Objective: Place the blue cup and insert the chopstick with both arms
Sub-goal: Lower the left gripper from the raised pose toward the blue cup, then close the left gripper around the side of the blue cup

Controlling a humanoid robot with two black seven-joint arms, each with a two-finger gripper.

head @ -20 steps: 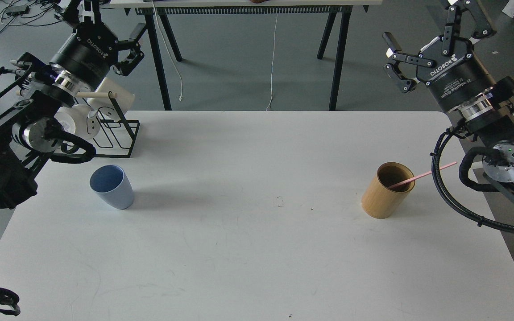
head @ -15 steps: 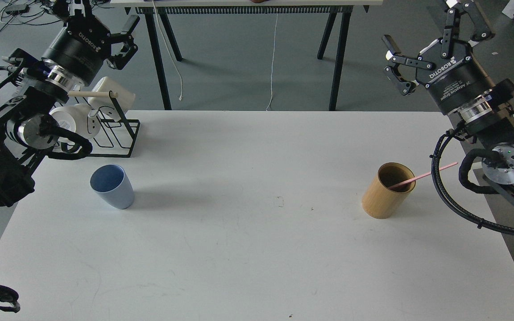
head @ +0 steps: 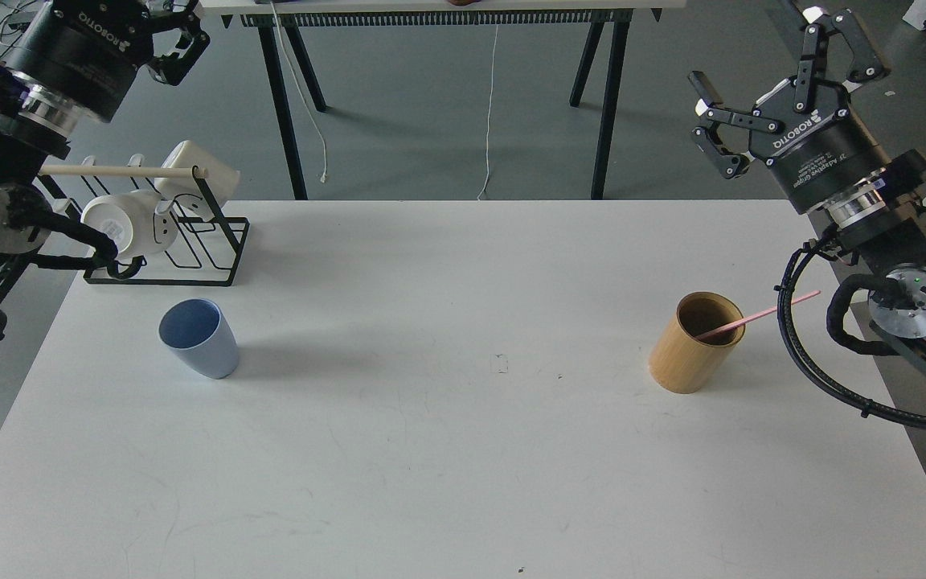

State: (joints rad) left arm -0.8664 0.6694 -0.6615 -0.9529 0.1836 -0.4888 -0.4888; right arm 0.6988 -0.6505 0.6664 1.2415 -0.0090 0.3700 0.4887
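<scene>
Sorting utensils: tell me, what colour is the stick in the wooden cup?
Pink; the stick shows best in the head view.

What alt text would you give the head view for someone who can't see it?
A white table holds an upright blue cup at left and a tan wooden cylinder at right with a pink chopstick leaning out of it. Both black arms are raised, the right end effector open and empty. A mug rack stands at back left.

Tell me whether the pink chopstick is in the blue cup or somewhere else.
Somewhere else. The chopstick leans inside the tan wooden cylinder on the table's right; the blue cup stands upright and empty at left.
</scene>
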